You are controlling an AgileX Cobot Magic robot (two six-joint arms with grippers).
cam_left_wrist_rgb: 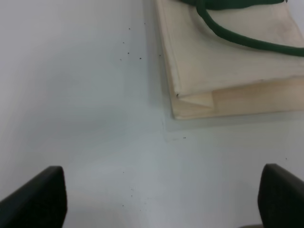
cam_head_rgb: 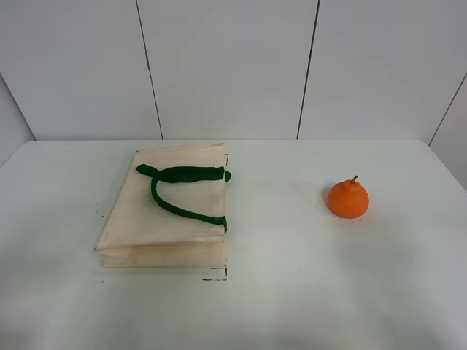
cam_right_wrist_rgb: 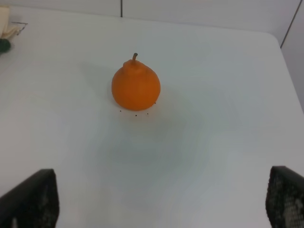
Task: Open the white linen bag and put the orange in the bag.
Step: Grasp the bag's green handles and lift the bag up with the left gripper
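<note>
The white linen bag (cam_head_rgb: 169, 215) lies flat and folded on the left half of the table, its dark green handles (cam_head_rgb: 182, 191) lying on top. The orange (cam_head_rgb: 348, 198) stands upright on the right half, stem up. Neither gripper shows in the exterior high view. In the left wrist view the left gripper (cam_left_wrist_rgb: 161, 199) is open and empty above bare table, short of the bag's near corner (cam_left_wrist_rgb: 190, 97). In the right wrist view the right gripper (cam_right_wrist_rgb: 161, 202) is open and empty, with the orange (cam_right_wrist_rgb: 136, 86) ahead of it and apart from it.
The white table (cam_head_rgb: 292, 292) spans the view, with a white panelled wall (cam_head_rgb: 233, 65) behind its far edge. Small dark specks dot the table near the bag (cam_left_wrist_rgb: 128, 47) and around the orange (cam_right_wrist_rgb: 135, 114). A bag corner (cam_right_wrist_rgb: 7, 28) shows at the edge of the right wrist view.
</note>
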